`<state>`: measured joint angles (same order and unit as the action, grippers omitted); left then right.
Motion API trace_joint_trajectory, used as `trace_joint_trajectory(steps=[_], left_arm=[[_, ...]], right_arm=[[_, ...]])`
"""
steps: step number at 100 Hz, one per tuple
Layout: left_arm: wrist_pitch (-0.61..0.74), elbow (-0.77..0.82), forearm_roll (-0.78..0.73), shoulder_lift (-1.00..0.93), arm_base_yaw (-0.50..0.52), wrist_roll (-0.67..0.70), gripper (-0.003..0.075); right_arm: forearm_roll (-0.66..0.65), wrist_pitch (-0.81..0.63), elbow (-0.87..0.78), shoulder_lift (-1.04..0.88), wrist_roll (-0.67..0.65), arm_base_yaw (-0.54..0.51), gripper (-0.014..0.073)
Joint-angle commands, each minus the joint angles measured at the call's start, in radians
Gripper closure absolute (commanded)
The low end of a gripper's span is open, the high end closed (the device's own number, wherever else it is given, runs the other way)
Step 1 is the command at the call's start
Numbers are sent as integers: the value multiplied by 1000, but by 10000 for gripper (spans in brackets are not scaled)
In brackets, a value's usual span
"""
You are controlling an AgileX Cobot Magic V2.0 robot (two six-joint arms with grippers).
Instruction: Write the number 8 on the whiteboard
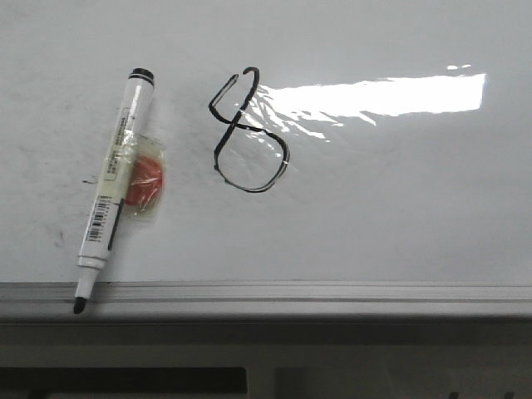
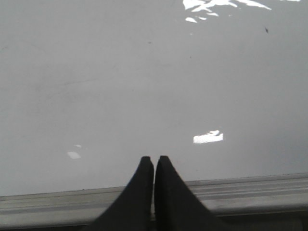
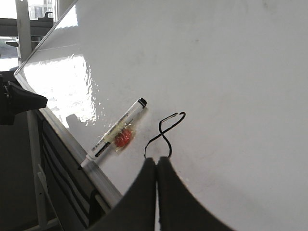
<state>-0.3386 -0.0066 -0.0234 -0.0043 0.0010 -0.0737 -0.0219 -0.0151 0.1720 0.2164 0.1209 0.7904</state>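
The number 8 [image 1: 247, 133] is drawn in black on the whiteboard [image 1: 391, 199], left of the window glare. It also shows in the right wrist view [image 3: 166, 132], its lower loop partly behind my fingertips. A white marker [image 1: 112, 193] lies at the left, its uncapped tip on the grey edge rail [image 1: 332, 293], a red piece in clear tape on its side; it also shows in the right wrist view [image 3: 115, 134]. My left gripper [image 2: 154, 159] is shut and empty over bare board near the rail. My right gripper [image 3: 157, 160] is shut and empty, just before the 8.
A bright glare patch [image 1: 382, 96] lies right of the 8. The red piece in tape [image 1: 147, 183] sticks beside the marker. Beyond the board's edge, a frame and dark gear [image 3: 19, 103] show in the right wrist view. Neither gripper appears in the front view.
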Motion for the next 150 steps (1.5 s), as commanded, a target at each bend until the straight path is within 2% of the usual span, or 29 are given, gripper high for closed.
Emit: trace_joint_trajectory(steps=[1,27,37,46,58,73,85,100,111,138,150], left_arm=[[39,40,3,-28,0,-1,741],[39,40,3,-28,0,-1,741],[39,40,3,-28,0,-1,741],[39,40,3,-28,0,-1,741],[39,40,3,-28,0,-1,741],[39,40,3,-28,0,-1,741],[39,40,3,-28,0,-1,741],[39,40,3,-28,0,-1,741],[39,40,3,-28,0,-1,741],[37,40,3,-28,0,-1,741],[37,40,3,-28,0,-1,741]], right_arm=[[-8,-84,27,8,7,-3,657],[-8,-84,27,8,7,-3,657],[-16,-130,-7,8,7,-42,657],[-24,-205,-62,8,7,-133,657],[-26,-290,-137,8,7,-313,657],[-26,-303,-197,8,-52,-541,657],[-26,-163,-195,-31,-52,-656,657],[-26,71,-195,-170,-70,-784,657],[-26,153,-195,-252,-70,-853,657],[-26,319,-195,-247,-70,-875,657],[-26,323,-195,-247,-70,-875,657]])
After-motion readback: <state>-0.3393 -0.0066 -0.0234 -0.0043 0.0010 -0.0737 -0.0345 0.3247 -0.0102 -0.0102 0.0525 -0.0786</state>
